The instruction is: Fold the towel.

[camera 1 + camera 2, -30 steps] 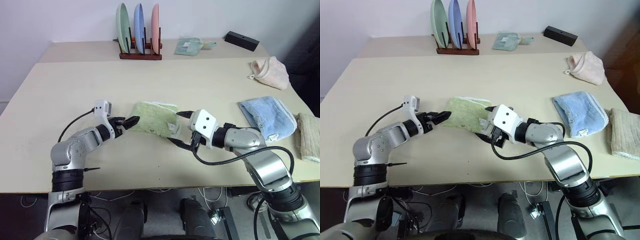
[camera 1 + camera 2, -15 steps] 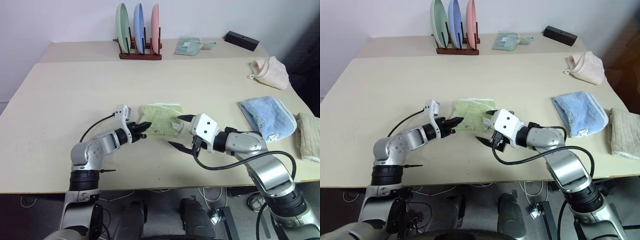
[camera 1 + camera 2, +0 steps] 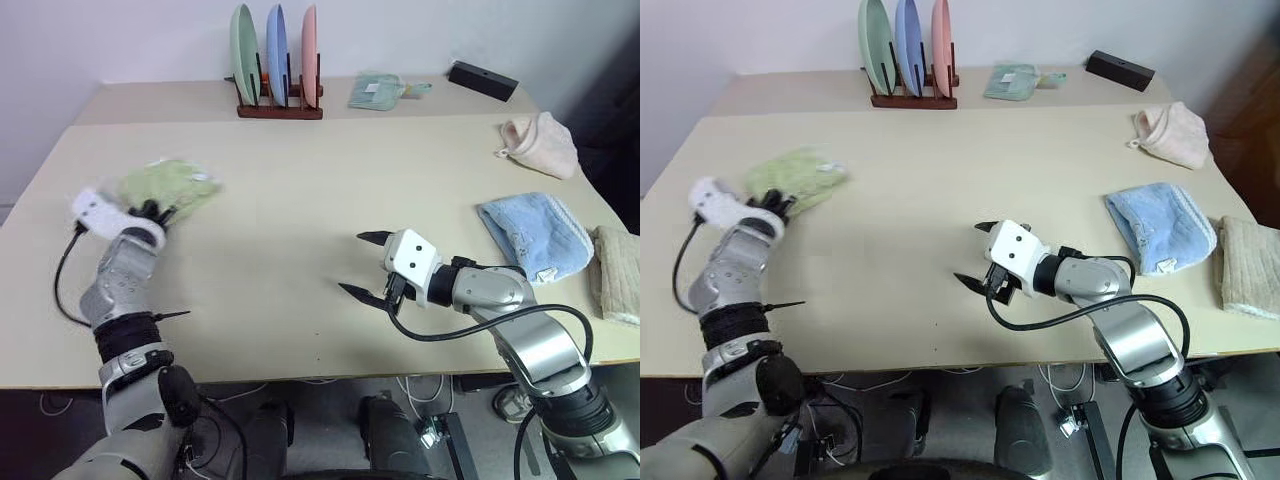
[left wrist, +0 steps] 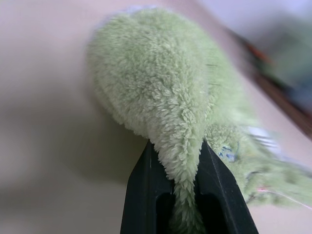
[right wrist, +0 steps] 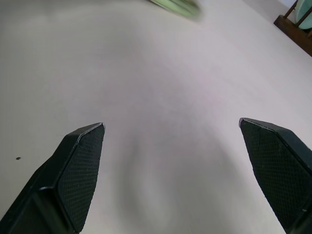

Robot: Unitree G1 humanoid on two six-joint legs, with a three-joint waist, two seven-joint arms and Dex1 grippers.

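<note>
On the table (image 3: 300, 180), a wide tan top, the light green towel (image 3: 172, 186) sits bunched far out toward the left edge, pinched at its near end between the left gripper's (image 3: 152, 212) two black fingers, which are clamped tight on a fold of the terry; the rest of the cloth bulges out just beyond those jaws, and in the left wrist view a patch of white edging and a small dark mark show on the cloth a little past the fingertips. The right gripper (image 3: 362, 264) hovers near the middle of the table with its jaws spread wide and nothing between them, only bare tabletop ahead of its fingers (image 5: 80, 161); the towel lies well apart from it, far out ahead of those spread jaws.

Behind the right gripper's wrist, well away from its jaws, lie a folded light blue towel (image 3: 535, 235) and, at the table's right edge, a beige cloth (image 3: 620, 275). Farther back on that side rests a pale pink cloth (image 3: 541, 142). At the table's far side stand a plate rack (image 3: 280, 108) holding green, blue and pink plates, a small pale green dustpan-like thing with a handle, and a black box (image 3: 484, 80).
</note>
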